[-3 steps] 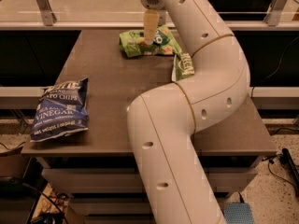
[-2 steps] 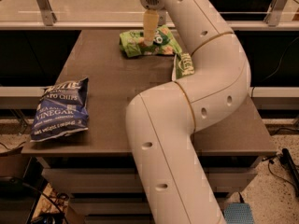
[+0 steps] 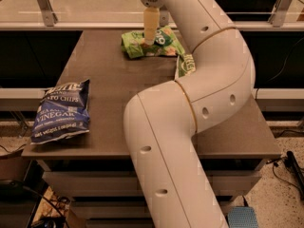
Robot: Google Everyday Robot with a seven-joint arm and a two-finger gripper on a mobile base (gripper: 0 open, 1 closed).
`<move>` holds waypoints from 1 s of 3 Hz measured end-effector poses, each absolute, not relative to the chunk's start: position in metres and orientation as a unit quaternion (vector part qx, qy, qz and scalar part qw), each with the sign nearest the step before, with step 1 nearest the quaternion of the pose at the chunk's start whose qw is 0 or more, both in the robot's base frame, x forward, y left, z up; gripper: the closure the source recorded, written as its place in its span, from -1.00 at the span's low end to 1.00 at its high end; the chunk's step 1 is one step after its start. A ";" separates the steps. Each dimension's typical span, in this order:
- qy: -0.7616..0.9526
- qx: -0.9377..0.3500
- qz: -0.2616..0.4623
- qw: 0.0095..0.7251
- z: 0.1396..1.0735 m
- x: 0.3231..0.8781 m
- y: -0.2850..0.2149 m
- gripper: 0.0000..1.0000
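Observation:
My gripper (image 3: 150,38) reaches down at the far side of the brown table (image 3: 114,89), its pale fingers (image 3: 150,25) pointing onto a green snack bag (image 3: 135,44) that lies flat there. The fingertips hang well above the bag's middle. A second green bag (image 3: 186,64) shows partly behind my arm, right of the first. A blue bag of salt and vinegar chips (image 3: 61,110) lies at the table's near left corner, far from the gripper.
My white arm (image 3: 190,103) crosses the middle and right of the table and hides part of it. A glass railing with metal posts (image 3: 42,4) runs behind the table. Cables lie on the floor (image 3: 285,160) at the right.

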State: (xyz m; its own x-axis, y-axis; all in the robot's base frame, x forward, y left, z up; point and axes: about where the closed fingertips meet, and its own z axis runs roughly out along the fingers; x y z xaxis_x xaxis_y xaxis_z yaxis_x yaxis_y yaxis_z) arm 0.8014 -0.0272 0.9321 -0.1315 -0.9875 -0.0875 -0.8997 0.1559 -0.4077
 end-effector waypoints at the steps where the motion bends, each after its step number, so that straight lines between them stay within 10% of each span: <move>1: 0.746 -0.633 -0.127 0.164 0.935 0.796 -0.025 -1.00; 3: 0.761 -0.622 -0.095 0.158 0.929 0.785 -0.018 -1.00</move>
State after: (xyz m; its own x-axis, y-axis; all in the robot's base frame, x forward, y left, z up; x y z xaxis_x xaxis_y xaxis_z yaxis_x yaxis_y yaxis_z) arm 0.7846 -0.0181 0.9287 -0.1767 -0.9767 -0.1222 -0.9168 0.2085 -0.3407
